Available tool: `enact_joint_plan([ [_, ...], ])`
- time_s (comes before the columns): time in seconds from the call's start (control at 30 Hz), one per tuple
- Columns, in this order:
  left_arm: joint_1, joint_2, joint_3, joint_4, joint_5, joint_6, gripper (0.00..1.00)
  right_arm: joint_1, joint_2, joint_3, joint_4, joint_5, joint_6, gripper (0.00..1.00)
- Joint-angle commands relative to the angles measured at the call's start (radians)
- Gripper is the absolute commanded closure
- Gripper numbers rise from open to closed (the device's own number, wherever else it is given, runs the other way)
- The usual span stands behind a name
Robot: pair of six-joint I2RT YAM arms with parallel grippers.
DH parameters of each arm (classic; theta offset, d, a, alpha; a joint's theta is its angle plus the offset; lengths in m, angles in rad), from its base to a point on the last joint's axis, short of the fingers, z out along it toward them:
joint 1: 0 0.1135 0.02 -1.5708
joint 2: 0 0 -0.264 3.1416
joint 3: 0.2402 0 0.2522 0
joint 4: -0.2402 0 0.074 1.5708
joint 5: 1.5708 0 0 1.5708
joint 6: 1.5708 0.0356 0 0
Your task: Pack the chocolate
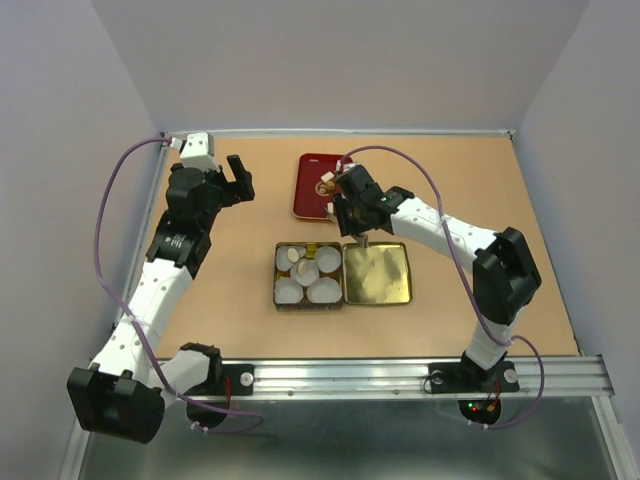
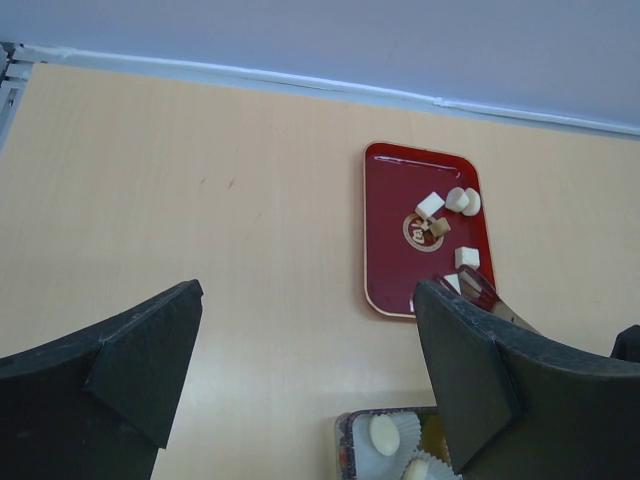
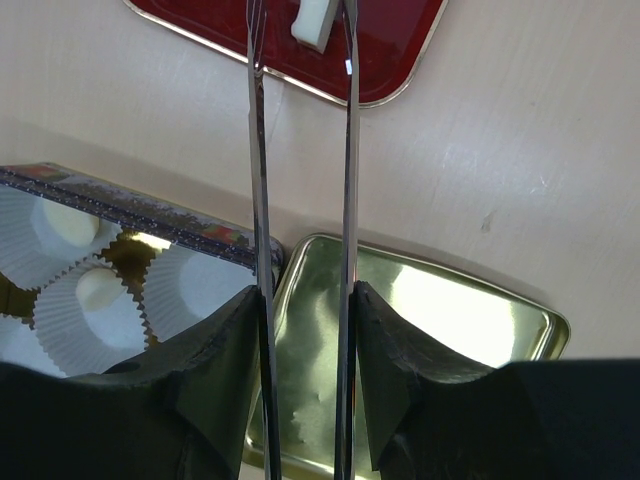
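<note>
Left gripper [image 1: 240, 177] hangs over bare bench [image 1: 230, 300] at the far left, jaws wide apart, holding nothing, well apart from everything in play

Centre: open tin [image 1: 276, 282] lined with white paper cups [image 1: 322, 291]. Right wrist view shows two cups with a pale piece inside [image 3: 100, 288]; the other cups seen there look empty. Gold lid [image 1: 377, 274] lies flat, touching the tin's right side

Red tray [image 1: 308, 195] sits just beyond the tin toward the far wall, with loose chocolate [image 2: 430, 205] on it, cream-white and light brown bits scattered over its middle and right half

Right gripper [image 3: 305, 310] is clamped on long metal tweezers [image 3: 258, 150], jaws part closed around the shanks. Tweezers' long axis runs straight ahead from the gripper, away from the arm bases, over the tin/lid seam to the tray's near edge. One cream-white blocky piece [image 3: 313, 20] sits between the two tips; prongs stand apart, cannot tell if they touch it

Key relation: target piece is dead ahead of the right gripper at the tweezer tips, and the empty cups lie back and to the left of those tips. Right arm is far nearer. Judgement: pick step, next move likely needs a squeeze, lift, short pull back toward a free cup. Risk: small piece slipping from the thin tips
</note>
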Motion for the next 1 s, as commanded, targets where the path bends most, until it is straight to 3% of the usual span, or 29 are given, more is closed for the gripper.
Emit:
enact_joint_plan([
  [0.0,-0.006,-0.033,0.046,0.027,-0.003,0.012,0.01,0.006,-0.009,0.053,0.011,0.026,0.005,0.53],
  [0.2,-0.006,-0.035,0.046,0.027,-0.004,0.012,0.01,0.006,-0.001,0.053,0.0,0.041,0.006,0.59],
  [0.37,-0.006,-0.035,0.048,0.027,-0.003,0.01,0.01,0.006,-0.011,0.054,-0.003,0.061,-0.012,0.71],
  [0.53,-0.008,-0.037,0.046,0.027,-0.003,0.01,0.01,0.006,-0.061,0.057,-0.002,0.049,-0.046,0.72],
  [0.83,-0.008,-0.035,0.048,0.027,0.002,0.007,0.01,0.008,-0.239,-0.004,-0.006,-0.083,-0.072,0.72],
  [0.97,-0.008,-0.032,0.049,0.027,0.005,0.009,0.01,0.008,-0.287,-0.065,-0.026,-0.259,-0.084,0.72],
])
